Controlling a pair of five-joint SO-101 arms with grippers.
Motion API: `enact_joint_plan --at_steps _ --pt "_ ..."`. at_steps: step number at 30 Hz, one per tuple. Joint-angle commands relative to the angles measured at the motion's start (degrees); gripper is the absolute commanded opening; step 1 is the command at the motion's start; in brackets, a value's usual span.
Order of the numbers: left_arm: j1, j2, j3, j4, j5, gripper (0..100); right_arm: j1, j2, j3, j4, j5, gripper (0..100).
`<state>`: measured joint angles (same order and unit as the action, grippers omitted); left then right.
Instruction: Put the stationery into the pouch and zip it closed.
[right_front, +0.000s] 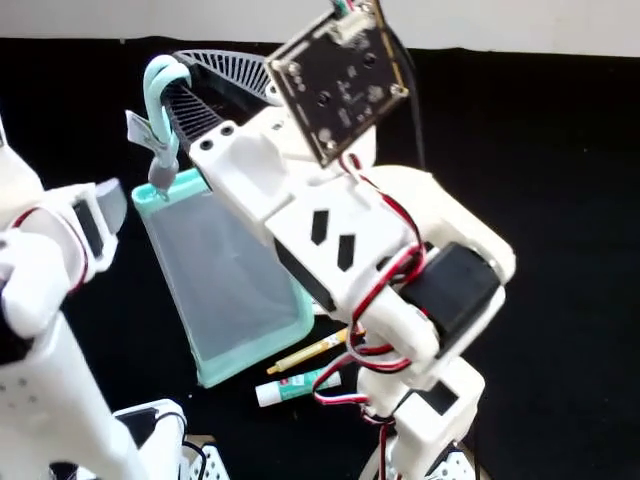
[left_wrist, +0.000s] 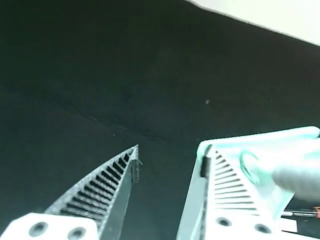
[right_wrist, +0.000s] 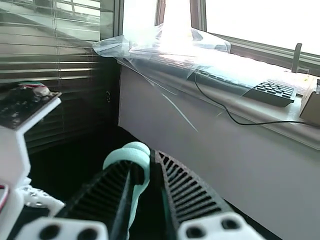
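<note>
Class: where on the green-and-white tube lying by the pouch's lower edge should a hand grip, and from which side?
Grip the green-and-white tube on its barrel just behind the white cap, from straight above, closing across its width. It lies flat on the black table, and its far end runs under an arm's red wires, so the capped end looks freer.

The pouch (right_front: 235, 275) is frosted, see-through plastic with smooth, rubbery mint trim and loop (right_front: 165, 70). The table cover (right_front: 560, 180) is matt black cloth; the arm shells (right_front: 290, 190) are smooth white plastic.

Black tbl (right_front: 560, 150): yellow pen (right_front: 315, 350) & white-green tube (right_front: 295, 386) lying on it, close together, approx parallel.
</note>
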<state>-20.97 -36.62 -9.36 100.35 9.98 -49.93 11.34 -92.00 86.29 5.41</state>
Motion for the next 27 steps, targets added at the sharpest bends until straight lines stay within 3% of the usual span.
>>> enact_joint_plan --at_steps 1,20,27 --pt "-0.5 3.6 -1.9 0.5 2.7 25 -0.1 -3.1 -1.2 0.5 0.3 0.8" --pt "0.0 2.9 -1.4 1.0 4.7 27 3.0 -4.2 -0.8 0.5 0.3 0.8" --pt "7.8 -1.2 0.0 1.0 4.6 27 3.0 -4.2 -0.7 0.5 0.3 0.8"
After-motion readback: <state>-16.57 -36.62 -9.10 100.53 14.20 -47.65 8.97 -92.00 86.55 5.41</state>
